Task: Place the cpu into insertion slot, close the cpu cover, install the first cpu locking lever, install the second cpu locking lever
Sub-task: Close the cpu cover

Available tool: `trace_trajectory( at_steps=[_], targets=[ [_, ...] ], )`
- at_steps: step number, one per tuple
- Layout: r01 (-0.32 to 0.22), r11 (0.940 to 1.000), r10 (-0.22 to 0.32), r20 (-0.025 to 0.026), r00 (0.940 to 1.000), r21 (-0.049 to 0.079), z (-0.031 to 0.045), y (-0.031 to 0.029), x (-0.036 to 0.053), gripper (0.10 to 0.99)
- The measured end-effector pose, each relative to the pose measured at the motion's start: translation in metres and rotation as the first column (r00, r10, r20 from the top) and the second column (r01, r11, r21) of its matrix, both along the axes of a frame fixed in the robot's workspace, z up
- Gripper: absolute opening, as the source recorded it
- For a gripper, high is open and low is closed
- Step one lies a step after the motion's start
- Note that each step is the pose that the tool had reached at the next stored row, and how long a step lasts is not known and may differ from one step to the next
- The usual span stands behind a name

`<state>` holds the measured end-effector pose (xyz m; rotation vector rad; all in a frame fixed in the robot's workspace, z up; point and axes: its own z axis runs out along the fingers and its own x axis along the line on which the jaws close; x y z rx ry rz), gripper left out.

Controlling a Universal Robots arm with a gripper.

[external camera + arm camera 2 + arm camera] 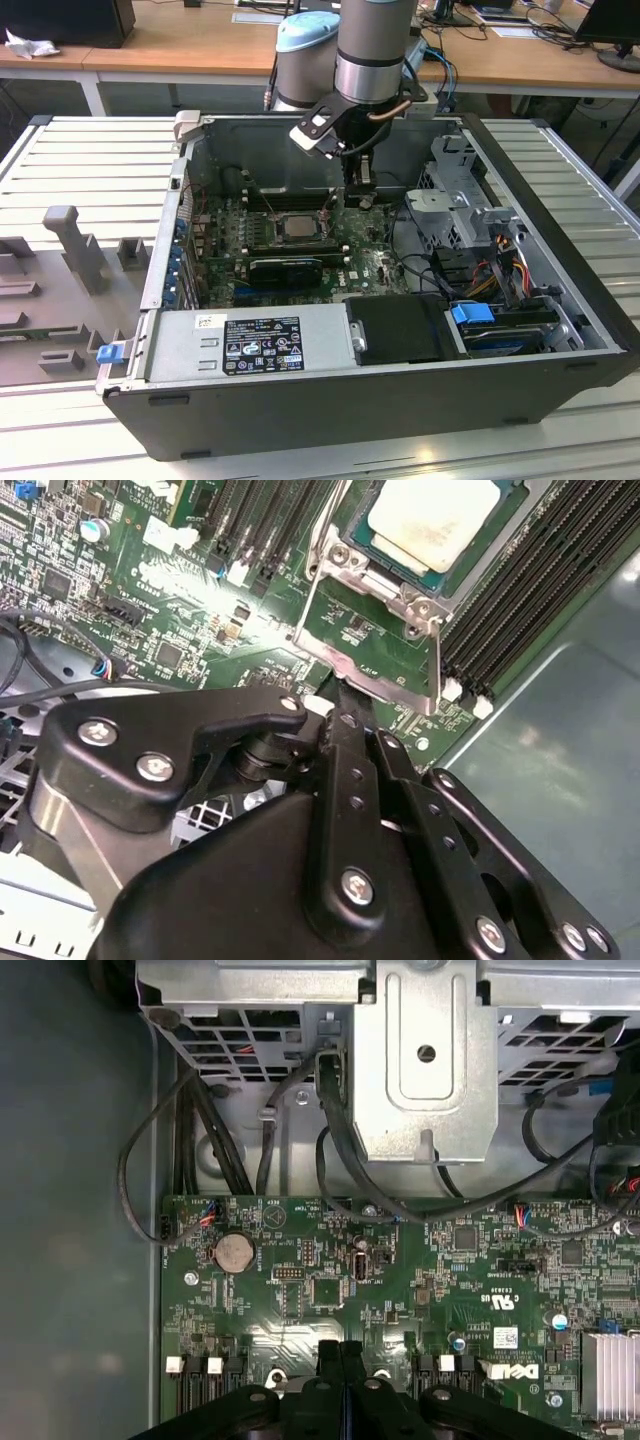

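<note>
The cpu lies flat in its socket on the motherboard, pale metal top up, and is also seen in the second wrist view. The silvery cpu cover stands open at the socket's edge on the gripper's side, leaving the chip uncovered. My gripper hangs inside the case just off the socket's edge on the exterior view's right. Its black fingers are shut together, their tips close above the cover's outer rim. In the first wrist view the gripper points down at the green board. I see nothing between the fingers.
A grey drive cage with dark cables stands beyond the gripper. Memory slots flank the socket. A black card lies in front of it, then the power supply. The case walls close in all sides.
</note>
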<state>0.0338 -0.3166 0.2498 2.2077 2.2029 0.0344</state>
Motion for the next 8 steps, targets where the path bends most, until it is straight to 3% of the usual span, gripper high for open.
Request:
trace_trajectory(
  at_steps=[8],
  targets=[
    [0.0, 1.0, 0.0, 0.0, 1.0, 0.0, 0.0, 0.0, -0.0019, 0.106]
  ],
)
